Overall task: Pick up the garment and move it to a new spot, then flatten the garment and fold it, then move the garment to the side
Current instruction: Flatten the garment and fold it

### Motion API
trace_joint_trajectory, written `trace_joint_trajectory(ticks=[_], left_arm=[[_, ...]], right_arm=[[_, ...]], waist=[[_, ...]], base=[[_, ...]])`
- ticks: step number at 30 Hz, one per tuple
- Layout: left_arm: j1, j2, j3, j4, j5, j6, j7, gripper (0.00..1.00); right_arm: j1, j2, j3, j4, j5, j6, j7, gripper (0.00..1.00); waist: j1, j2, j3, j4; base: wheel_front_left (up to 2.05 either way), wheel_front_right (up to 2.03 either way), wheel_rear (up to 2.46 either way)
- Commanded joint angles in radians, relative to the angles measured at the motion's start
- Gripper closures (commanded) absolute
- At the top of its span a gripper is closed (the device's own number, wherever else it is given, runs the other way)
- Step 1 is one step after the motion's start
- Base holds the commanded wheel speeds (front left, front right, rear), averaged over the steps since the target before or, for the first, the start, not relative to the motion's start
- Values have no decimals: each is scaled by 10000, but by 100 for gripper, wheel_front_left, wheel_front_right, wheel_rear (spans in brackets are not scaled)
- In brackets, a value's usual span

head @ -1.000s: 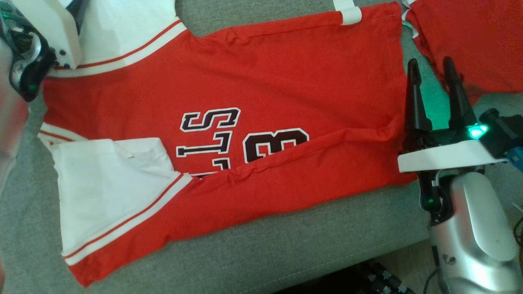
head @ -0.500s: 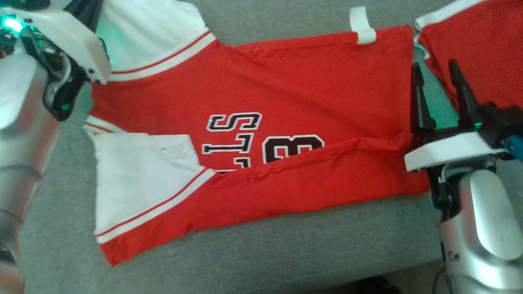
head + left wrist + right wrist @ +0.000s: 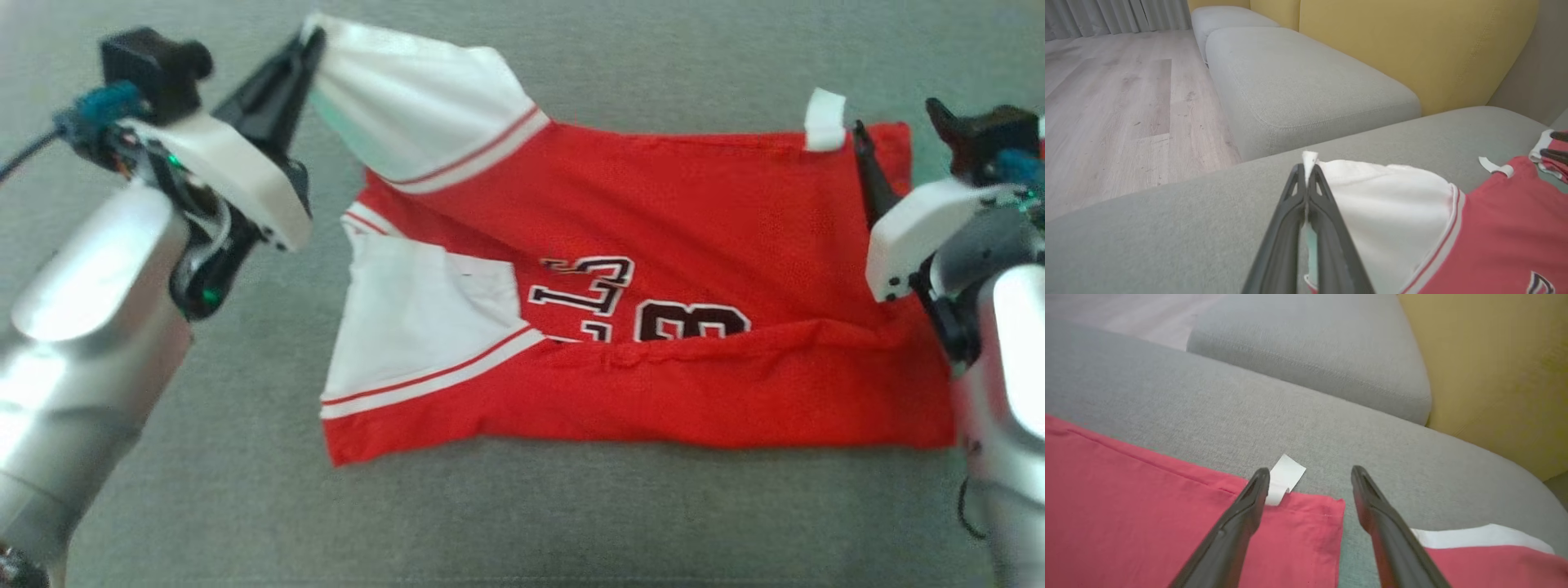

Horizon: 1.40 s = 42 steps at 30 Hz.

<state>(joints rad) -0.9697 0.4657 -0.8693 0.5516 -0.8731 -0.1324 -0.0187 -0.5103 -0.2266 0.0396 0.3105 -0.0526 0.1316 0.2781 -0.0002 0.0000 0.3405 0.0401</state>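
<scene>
- Since a second ago the left claw (image 3: pixel 310 45) has snapped shut: it now pinches the very tip of the far white sleeve (image 3: pixel 416 106) and holds it raised off the sofa seat (image 3: pixel 571 523), toward the seat's far left.
- Only a sliver of cloth sits between the fingers, so I judge a brisk pull could slip it free.
- Across the middle of the seat lies the garment (image 3: pixel 694 229), collar end left, hem right. Its near long edge is turned over onto the lettering, and the near sleeve (image 3: pixel 416 327) is folded inward.
- Hauling by one sleeve would likely drag the body sideways and crumple that fold.
- At the far right corner of the hem, beside the white tag (image 3: pixel 824 118), the right claw (image 3: pixel 1310 473) stands released, its fingers straddling the corner and gripping nothing.
- Just right of it lies another red, white-edged cloth (image 3: pixel 1494 555). A closing bite set too far right could catch that instead.
</scene>
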Motion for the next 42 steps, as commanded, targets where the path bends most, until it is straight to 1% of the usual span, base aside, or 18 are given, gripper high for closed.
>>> trace_joint_trajectory(ticks=[1,5,8,11,17,18,19,20,21,25,28,31,33,36,40,42], left_arm=[[-234,509,296,-386,10,19,27,100],[44,596,59,-1115,123,107,183,100],[173,629,-77,-1607,172,185,323,100],[233,681,-189,-1972,232,250,460,100],[169,813,-219,-2399,284,366,604,100],[146,819,-199,-2418,274,383,601,100],[127,825,-183,-2419,262,398,603,100],[103,832,-171,-2412,255,411,612,100],[103,832,-171,-2412,255,411,612,100],[-37,863,-102,-2248,262,484,609,100],[-196,908,4,-1973,272,566,567,100],[-466,943,98,-1633,266,559,592,100],[-750,975,122,-1374,369,542,597,100],[-1338,1034,147,-829,696,524,459,100],[-2259,1029,-58,-45,1418,437,172,100],[-2788,979,-106,386,1815,478,-129,100]], right_arm=[[-417,-272,294,-131,121,-9,207,0],[-964,-972,671,825,396,-9,849,0],[-1263,-1581,1334,1520,511,-9,1154,0],[-1603,-2053,1854,2114,683,-9,1249,0],[-2169,-2554,3015,3057,1374,-9,1482,0],[-2225,-2601,3234,3202,1594,-9,1552,4],[-2286,-2658,3487,3307,1782,-9,1606,69],[-2349,-2730,3742,3379,1957,-9,1639,100],[-2349,-2730,3742,3379,1957,-9,1639,100],[-2717,-3006,4454,3505,2685,-9,1646,100],[-3088,-3119,4682,3453,3069,-9,1349,100],[-3517,-3117,4652,3334,3395,-9,914,100],[-3810,-3066,4527,3272,3570,-9,569,100],[-4219,-2818,4229,3267,3962,-9,156,100],[-4764,-2545,4106,3303,4107,-9,-332,100],[-5061,-2393,3967,3390,4141,-9,-682,100]], waist=[[2,0,-108,288],[2,0,18,481],[2,0,149,584],[2,0,283,642],[2,0,512,660],[2,0,507,662],[2,0,497,657],[2,0,488,647],[2,0,488,647],[2,0,424,541],[2,0,349,399],[2,0,325,227],[2,0,372,120],[2,0,503,-57],[2,0,714,-260],[2,0,818,-335]], base=[[0,0,0],[0,0,0],[0,0,0],[0,0,0],[0,0,0],[0,0,0],[0,0,0],[0,0,0],[0,0,0],[0,0,0],[0,0,0],[0,0,0],[0,0,0],[0,0,0],[0,0,0],[0,0,0]])
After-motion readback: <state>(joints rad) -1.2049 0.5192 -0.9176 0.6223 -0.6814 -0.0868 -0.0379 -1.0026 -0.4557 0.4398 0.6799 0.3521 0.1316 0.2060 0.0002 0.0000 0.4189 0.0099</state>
